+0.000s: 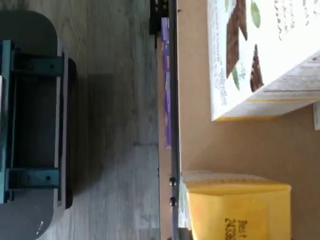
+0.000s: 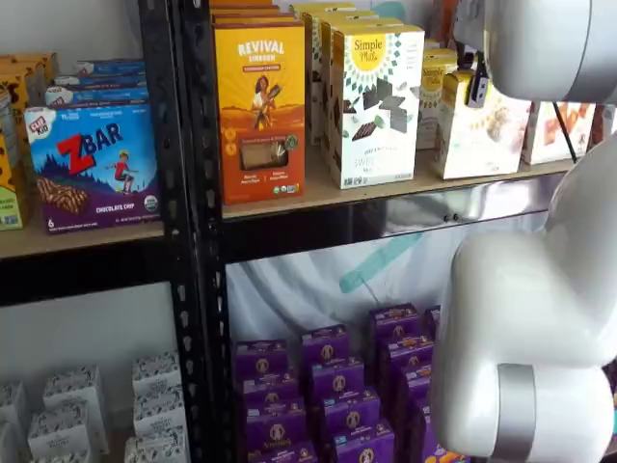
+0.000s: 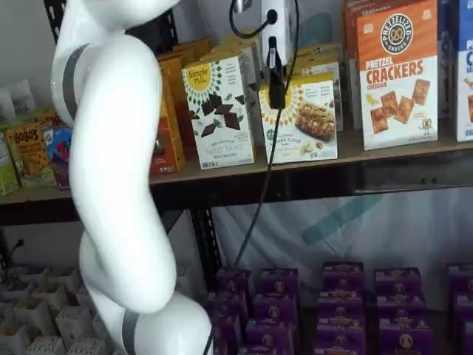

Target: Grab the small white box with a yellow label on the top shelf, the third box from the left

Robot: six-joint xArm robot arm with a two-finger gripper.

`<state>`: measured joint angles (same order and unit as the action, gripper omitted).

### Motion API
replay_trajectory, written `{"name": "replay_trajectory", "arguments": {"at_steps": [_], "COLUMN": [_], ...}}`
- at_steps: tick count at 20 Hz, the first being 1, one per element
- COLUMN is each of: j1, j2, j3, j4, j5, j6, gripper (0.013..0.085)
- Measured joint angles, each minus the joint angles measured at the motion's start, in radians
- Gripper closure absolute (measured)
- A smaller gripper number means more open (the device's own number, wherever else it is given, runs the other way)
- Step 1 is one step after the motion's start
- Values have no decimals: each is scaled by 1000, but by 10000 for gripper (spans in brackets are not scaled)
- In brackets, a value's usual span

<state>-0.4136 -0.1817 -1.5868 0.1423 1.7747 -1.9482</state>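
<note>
Directly below gripper [image 3: 276, 92]: small white box [image 3: 304, 118].

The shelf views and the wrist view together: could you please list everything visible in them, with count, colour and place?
Small white box: one, cream with yellow, top shelf, below the gripper.
Tall white box: one in front, chocolate squares, beside it.
Orange crackers boxes: several, on its other side.
Revival boxes: several, yellow-orange, same shelf.
ZBar boxes: several, blue, neighbouring bay.
Purple boxes: many, lower level.
White cartons: several, lower level.
Arm: white.
Gripper: black fingers, gap unclear.
</note>
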Motion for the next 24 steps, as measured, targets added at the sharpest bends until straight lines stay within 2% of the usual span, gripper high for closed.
{"name": "replay_trajectory", "arguments": {"at_steps": [4, 11, 24], "j1": [-11, -32, -31], "j2": [-31, -154, -333], "j3": [14, 111, 224], "j4": [5, 3, 8], "j5": [39, 72, 173], "j6": [-7, -24, -13], "gripper": [650, 650, 650]}}
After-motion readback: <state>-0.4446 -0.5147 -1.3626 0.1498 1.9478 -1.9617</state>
